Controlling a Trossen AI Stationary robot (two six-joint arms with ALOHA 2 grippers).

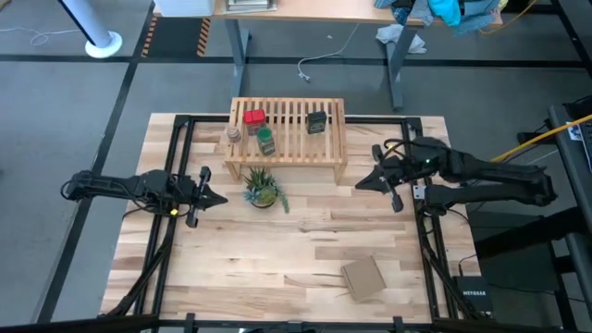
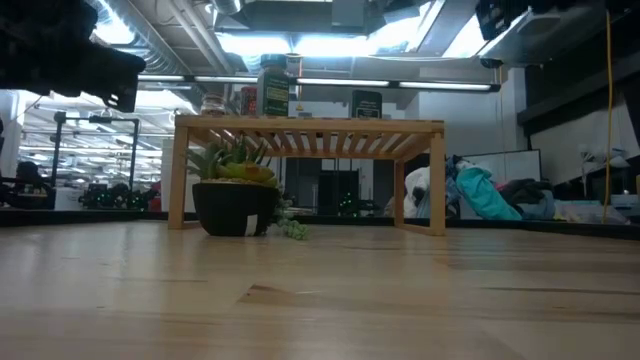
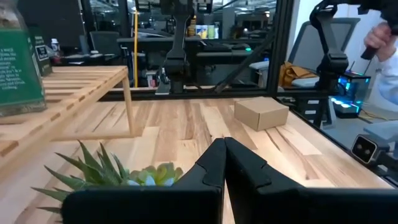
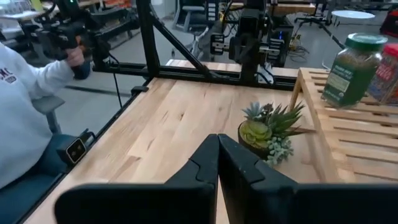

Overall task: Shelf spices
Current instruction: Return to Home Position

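Standing upper centre on the shelf point(image 1: 294, 139), the green-capped jar point(image 1: 265, 141) looks light, slick: grip mid-body; left gripper point(image 1: 219, 199) and right gripper point(image 1: 360, 185) clenched, empty.

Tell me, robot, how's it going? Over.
Left gripper shut, empty, left of plant. Right gripper shut, empty, right of shelf. Red tin, black tin, green jar, small jar all on shelf. Plant touches neither gripper.

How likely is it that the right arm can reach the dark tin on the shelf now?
Probably yes: the dark tin stands at the shelf's right end, nearest the right arm's fingers, with nothing between them; the fingers are shut.
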